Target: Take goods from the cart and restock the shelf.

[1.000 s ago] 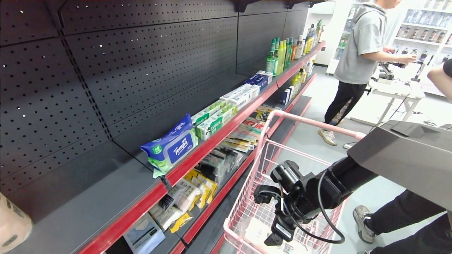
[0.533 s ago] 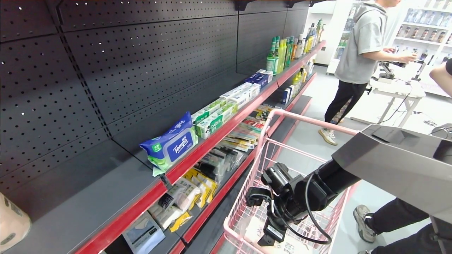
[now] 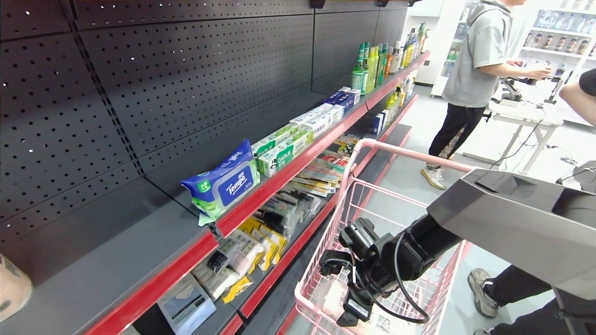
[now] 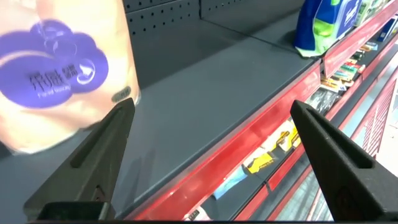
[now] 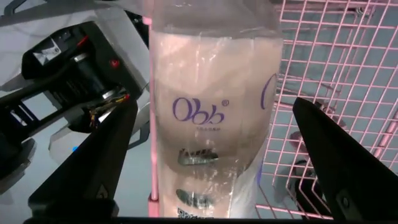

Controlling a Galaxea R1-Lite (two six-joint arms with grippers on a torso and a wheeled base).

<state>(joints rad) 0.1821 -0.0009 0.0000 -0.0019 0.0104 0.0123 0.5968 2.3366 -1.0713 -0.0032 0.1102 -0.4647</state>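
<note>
A pink wire cart (image 3: 354,186) stands by the dark shelf (image 3: 121,260) with its red front edge. My right gripper (image 3: 347,316) reaches down inside the cart and is open. Its fingers stand on either side of a pale pink tissue pack (image 5: 214,124), which lies against the cart mesh (image 5: 336,68); I cannot tell if they touch it. My left gripper (image 4: 211,106) is open over the bare shelf board (image 4: 205,93), beside a pink toilet-paper pack (image 4: 62,74) that stands on it. That toilet-paper pack (image 3: 11,291) sits at the shelf's near left end.
A blue wet-wipe pack (image 3: 223,184) lies at the shelf's front edge, then toothpaste boxes (image 3: 279,151) and bottles (image 3: 372,70) farther along. The lower shelf holds several small packets (image 3: 251,242). Open board lies between the toilet paper and the wipes.
The right arm has sunk lower and further left into the cart. The head view has shifted a little as well.
</note>
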